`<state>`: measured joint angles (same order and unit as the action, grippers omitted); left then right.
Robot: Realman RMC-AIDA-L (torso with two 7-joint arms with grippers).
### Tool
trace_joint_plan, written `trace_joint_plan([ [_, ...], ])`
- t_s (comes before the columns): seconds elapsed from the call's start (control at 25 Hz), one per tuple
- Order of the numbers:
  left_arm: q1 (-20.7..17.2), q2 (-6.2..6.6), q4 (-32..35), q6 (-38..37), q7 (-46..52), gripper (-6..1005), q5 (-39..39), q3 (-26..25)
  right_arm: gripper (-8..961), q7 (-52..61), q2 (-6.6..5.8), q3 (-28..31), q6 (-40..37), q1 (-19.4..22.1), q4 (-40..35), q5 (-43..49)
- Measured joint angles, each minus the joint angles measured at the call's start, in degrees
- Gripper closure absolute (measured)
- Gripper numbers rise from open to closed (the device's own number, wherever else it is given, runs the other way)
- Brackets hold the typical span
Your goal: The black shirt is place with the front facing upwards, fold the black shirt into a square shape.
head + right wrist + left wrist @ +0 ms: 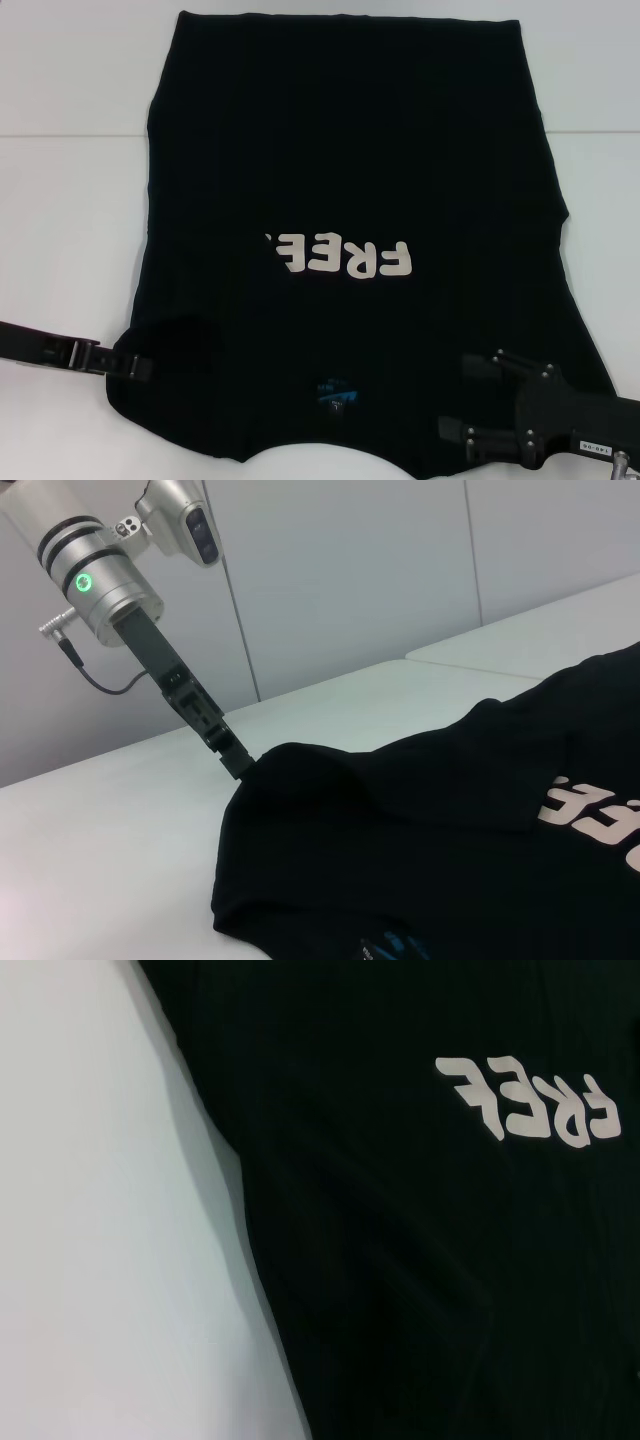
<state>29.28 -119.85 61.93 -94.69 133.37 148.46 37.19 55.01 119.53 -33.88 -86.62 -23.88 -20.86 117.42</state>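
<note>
Black cotton-like fabric covers most of the white desk (pixel 60 240): the large plain black shirt (pixel 350 170) lies front up, its collar end toward the robot and its hem toward the far edge. Cream lettering (pixel 340 257) on the chest reads upside down from the head view, and its last letters are partly covered by a fold of cloth on the robot's left side. A small blue neck label (pixel 335 390) shows just inside the collar, near the front edge of the desk.

At the near left corner of the shirt, the left hand (pixel 135 365) reaches in low from the desk's left side. Its fingertips are buried in a raised hump of fabric at the left shoulder, clamped on the black shirt; the right wrist view shows the slim black finger (pixel 225 745) running into the lifted cloth.

At the near right corner, the right hand (pixel 462 400) rests over the right shoulder of the shirt. Its two black fingers (pixel 480 365) lie apart, one above the other, with fabric showing between them.
</note>
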Motion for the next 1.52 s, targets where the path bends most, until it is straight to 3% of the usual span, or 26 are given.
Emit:
trace_joint_plan([
  [0.76, -0.1, -0.4, -0.1, 1.9, 0.6, 232, 0.8, 3.5, 29, 0.0, 0.0, -0.1, 0.0, -0.2, -0.1, -0.1],
  [1.12, 0.2, -1.25, 1.4, 3.0, 0.4, 243, 4.2, 5.5, 29, 0.0, 0.0, 0.3, -0.4, -0.2, -0.3, -0.1],
  [1.44, 0.1, -1.48, 1.6, 3.7, 0.0, 660, 4.4, 5.6, 30, 0.1, 0.0, 0.3, -0.4, -0.1, -0.4, -0.1],
  [1.52, 0.1, -1.47, 1.5, 3.7, -0.2, 702, 4.4, 5.6, 30, 0.1, 0.0, 0.3, -0.5, 0.0, -0.4, -0.1],
])
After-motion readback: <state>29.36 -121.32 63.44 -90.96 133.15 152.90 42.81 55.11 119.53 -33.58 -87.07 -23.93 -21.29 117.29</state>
